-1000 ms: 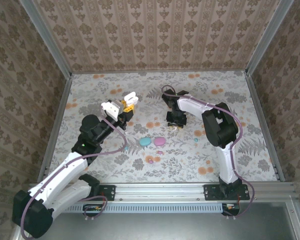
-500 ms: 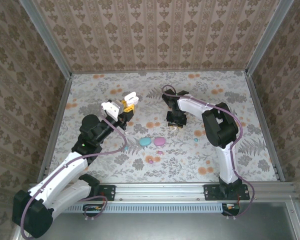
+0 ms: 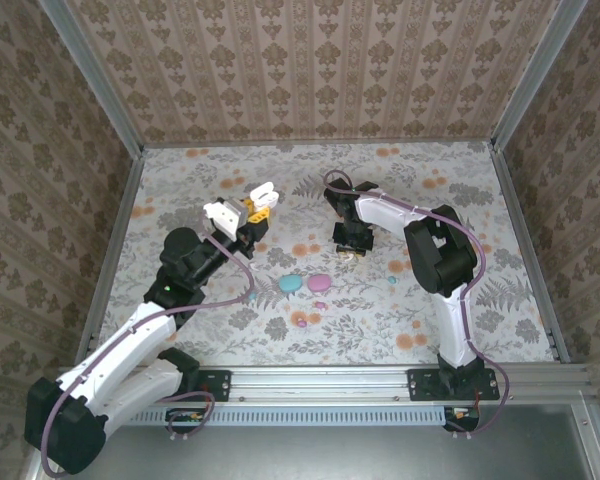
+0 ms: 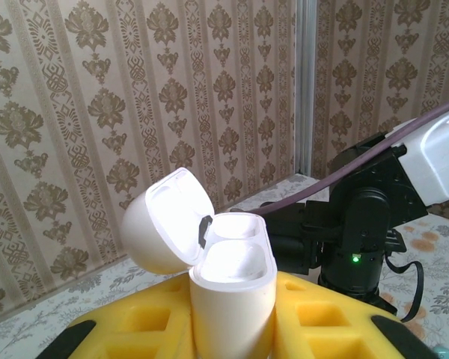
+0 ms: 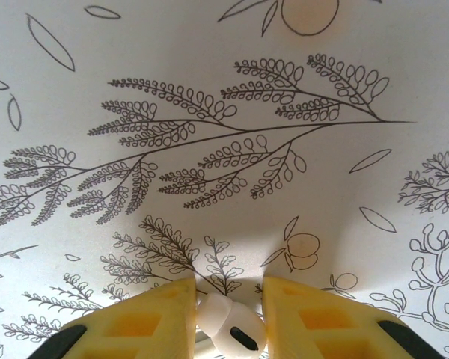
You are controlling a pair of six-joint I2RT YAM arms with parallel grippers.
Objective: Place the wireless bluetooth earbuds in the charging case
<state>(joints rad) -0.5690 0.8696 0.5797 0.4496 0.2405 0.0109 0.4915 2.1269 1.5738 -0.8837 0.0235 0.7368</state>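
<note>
My left gripper (image 3: 253, 206) is raised over the table's left half, shut on a white charging case (image 4: 232, 292) that stands upright between its yellow fingers (image 4: 153, 321). The case's lid (image 4: 165, 221) is flipped open and both wells look bare. My right gripper (image 3: 352, 249) points down at the floral tabletop, and a whitish earbud (image 5: 236, 334) sits between its yellow fingers (image 5: 153, 321), touching both. In the top view that earbud is just visible at the gripper's lower end.
A teal oval case (image 3: 291, 284) and a pink oval case (image 3: 320, 282) lie mid-table. Small loose buds lie around them: a magenta one (image 3: 320, 304), a pinkish one (image 3: 301, 321), a teal one (image 3: 392, 281). Patterned walls enclose the table (image 3: 460, 200).
</note>
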